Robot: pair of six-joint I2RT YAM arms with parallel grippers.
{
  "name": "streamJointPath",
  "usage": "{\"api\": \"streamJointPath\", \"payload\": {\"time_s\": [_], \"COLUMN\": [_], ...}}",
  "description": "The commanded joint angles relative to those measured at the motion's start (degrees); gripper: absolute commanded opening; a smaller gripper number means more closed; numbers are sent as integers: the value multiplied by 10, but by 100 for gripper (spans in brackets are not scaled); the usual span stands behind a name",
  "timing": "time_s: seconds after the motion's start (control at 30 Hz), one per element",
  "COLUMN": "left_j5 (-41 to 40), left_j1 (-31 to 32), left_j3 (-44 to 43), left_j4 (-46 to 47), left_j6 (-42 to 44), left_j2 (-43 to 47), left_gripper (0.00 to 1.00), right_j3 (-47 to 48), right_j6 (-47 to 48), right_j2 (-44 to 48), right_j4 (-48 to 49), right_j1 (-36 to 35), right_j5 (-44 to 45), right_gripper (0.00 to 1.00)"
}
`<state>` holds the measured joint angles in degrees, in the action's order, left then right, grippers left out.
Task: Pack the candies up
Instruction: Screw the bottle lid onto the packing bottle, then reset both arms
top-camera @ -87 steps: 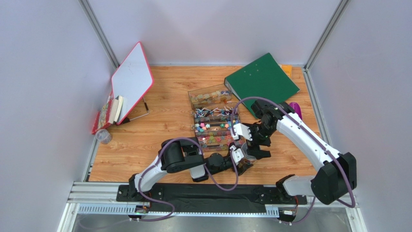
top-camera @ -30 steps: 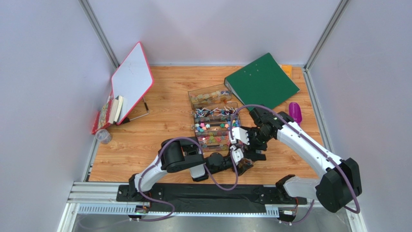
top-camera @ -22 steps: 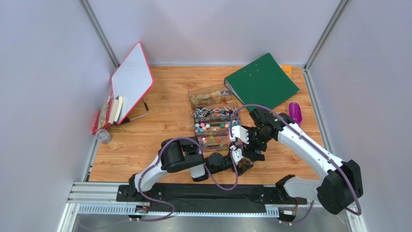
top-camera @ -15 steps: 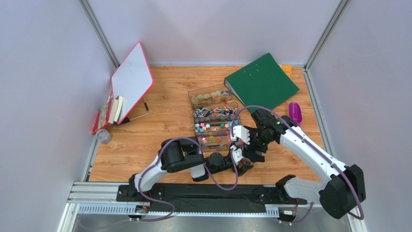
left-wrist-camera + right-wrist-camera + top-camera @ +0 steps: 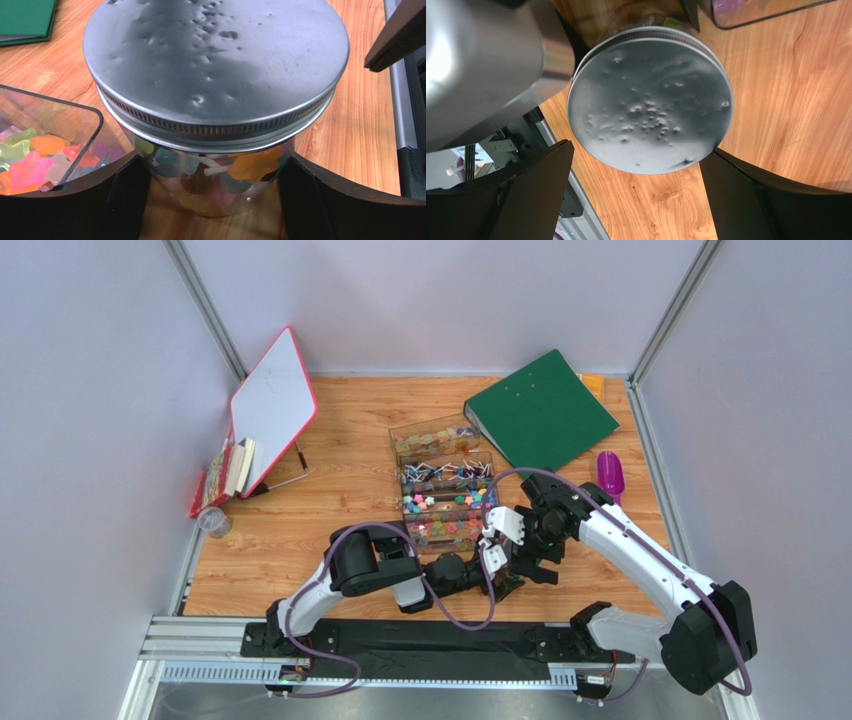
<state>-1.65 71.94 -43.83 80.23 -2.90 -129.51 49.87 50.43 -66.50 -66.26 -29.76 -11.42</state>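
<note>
L arm low, reaching fwd, left gripper (image 5: 212,200) clamped round jar (image 5: 215,75); R arm bent over, right gripper (image 5: 636,195) fingers spread wide.

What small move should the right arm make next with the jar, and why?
Probably close the right gripper on the metal lid before any turning. It straddles the lid, one finger on each side, but firm contact cannot be seen. The left gripper clamps the jar, which holds candies, so the jar looks steadied for that.
</note>
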Motion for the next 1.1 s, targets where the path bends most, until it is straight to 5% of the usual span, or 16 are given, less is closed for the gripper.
{"api": "streamJointPath", "payload": {"time_s": [0.0,0.03,0.33,0.5,0.63,0.8,0.93,1.07], "left_j5": [-5,1,24,40,-47,-21,9,23], "left_j1": [-11,-10,-10,-10,-28,-130,-220,-259], "left_j3": [34,40,138,164,104,10,-83,-134], "left_j4": [-212,-213,-230,-330,-499,-611,-751,-799], "left_j6": [-3,0,75,134,229,249,214,210], "left_j2": [-19,-14,105,287,416,525,558,596], "left_gripper": [92,99,100,100,100,100,100,100], "right_j3": [34,38,51,94,158,169,145,125], "right_j6": [7,7,19,-30,-230,-399,-527,-535], "right_j2": [-9,-10,15,16,-10,-17,-12,9], "right_j4": [-19,-22,-32,-8,62,157,239,283], "right_j1": [1,1,5,74,165,315,350,362], "right_j5": [27,27,58,53,56,34,210,322], "right_gripper": [100,100,100,100,100,100,100,100]}}
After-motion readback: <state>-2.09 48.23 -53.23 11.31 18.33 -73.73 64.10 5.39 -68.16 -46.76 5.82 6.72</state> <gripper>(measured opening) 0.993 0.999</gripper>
